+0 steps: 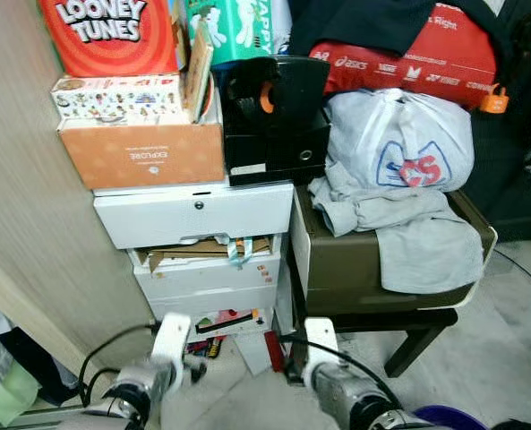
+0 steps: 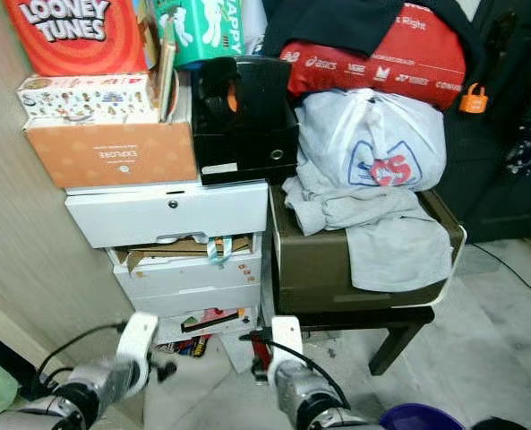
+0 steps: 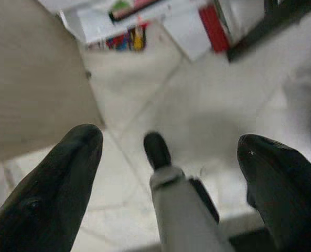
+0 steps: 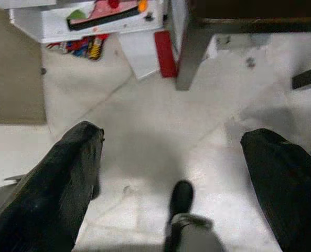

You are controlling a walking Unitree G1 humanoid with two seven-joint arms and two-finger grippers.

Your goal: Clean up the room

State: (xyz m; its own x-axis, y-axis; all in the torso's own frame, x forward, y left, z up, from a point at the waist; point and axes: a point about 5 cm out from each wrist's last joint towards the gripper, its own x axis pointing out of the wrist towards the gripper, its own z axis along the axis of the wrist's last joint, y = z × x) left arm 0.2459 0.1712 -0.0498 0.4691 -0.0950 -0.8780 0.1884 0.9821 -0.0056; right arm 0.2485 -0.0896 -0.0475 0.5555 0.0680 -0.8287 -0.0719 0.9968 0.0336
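While both my left gripper [image 3: 168,152] and right gripper [image 4: 171,152] hang wide open, the far soft grey cloth [image 1: 422,237] looks limp, best pinched at a fold.

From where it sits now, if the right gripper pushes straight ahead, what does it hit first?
Probably the bare floor: the open right gripper points down at it. Further along that line stand the dark stool leg and a red book, though depth is unclear.

pale tiled floor [image 4: 160,131], wood-grain wall panel [image 1: 23,206], white drawer unit [image 1: 193,215], dark bench [image 1: 408,327]
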